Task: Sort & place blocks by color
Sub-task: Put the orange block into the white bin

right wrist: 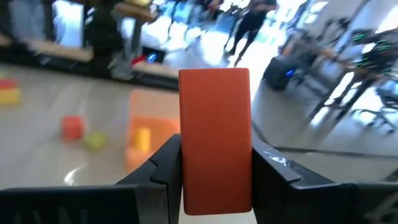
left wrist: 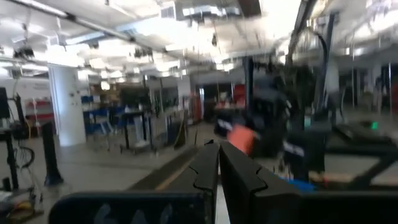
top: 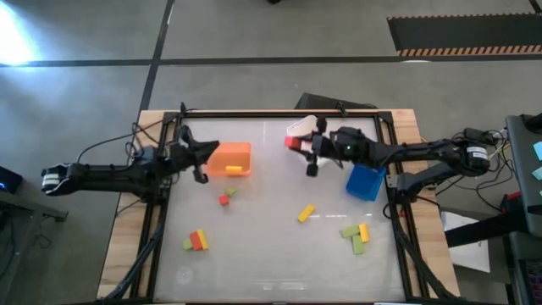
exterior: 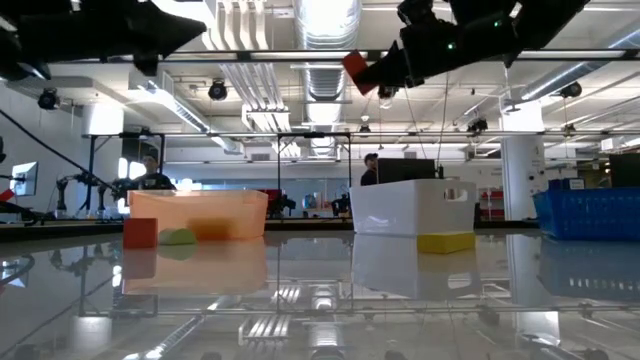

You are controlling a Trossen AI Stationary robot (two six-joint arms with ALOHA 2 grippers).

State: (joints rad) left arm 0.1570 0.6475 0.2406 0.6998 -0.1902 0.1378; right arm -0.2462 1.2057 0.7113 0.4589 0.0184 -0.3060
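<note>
My right gripper (top: 301, 146) hangs high above the table beside the white bin (top: 302, 127), shut on a red block (right wrist: 214, 140). My left gripper (top: 212, 150) is shut on nothing, raised by the left end of the orange bin (top: 230, 158), which holds a yellow block (top: 234, 169). Loose blocks lie on the table: a red one (top: 223, 200) and a green one (top: 230, 192) near the orange bin, a yellow one (top: 306, 213) in the middle, and two mixed clusters (top: 196, 241) (top: 356, 235) toward the near edge. My right gripper pinches the red block by its two long side faces (right wrist: 185, 168) between its two fingers. The fingers lie about level and come from the table's right. The block reaches out past the fingertips (exterior: 355, 65) and hangs well clear of the table.
A blue bin (top: 366, 181) stands at the right under my right arm. The table's frame rails (top: 161, 212) run along both sides. A bare stretch of table lies between the bins and the near clusters.
</note>
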